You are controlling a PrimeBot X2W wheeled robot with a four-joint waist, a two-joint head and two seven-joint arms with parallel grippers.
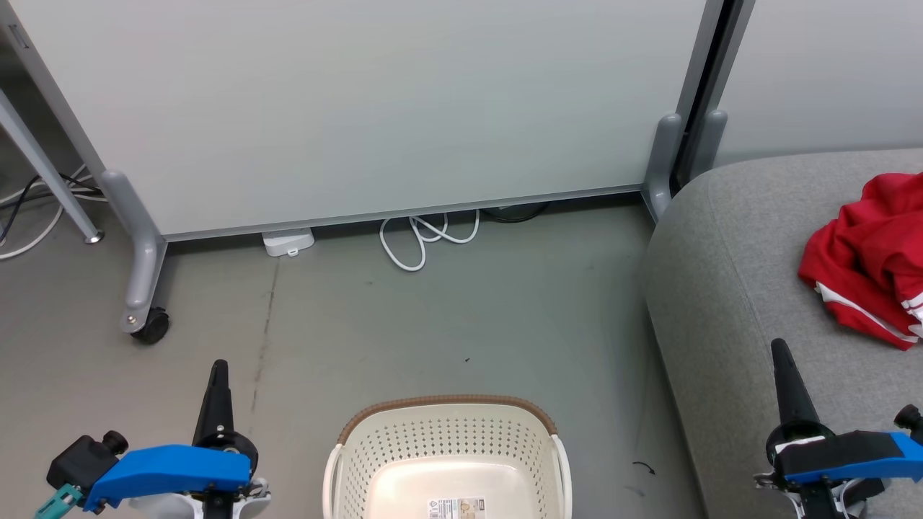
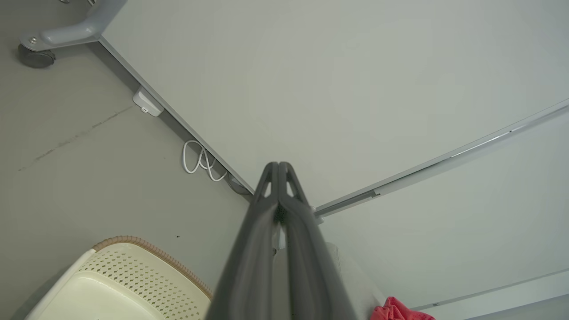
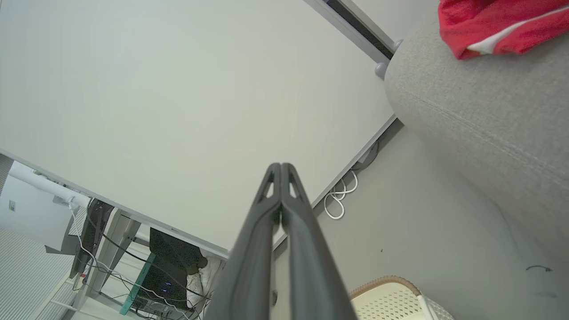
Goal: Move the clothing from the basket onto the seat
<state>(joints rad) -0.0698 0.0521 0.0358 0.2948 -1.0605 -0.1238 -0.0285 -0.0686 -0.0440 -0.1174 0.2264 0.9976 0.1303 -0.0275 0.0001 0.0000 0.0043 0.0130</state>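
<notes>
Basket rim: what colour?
Brown, braided-looking, on the cream-white basket; it shows best in the head view.

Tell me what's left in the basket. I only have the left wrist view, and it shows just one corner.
Observer: In the head view the basket has a bare bottom with only a label sticker on it. The picture cuts off its near end.
Operator: And the red scrap at my bottom edge?
Observer: That's the clothing, lying crumpled on the seat with nothing gripping it.
Operator: Where's the right gripper?
Observer: The right gripper is shut and empty. In the head view its fingers point up against the seat, short of the clothing.
</notes>
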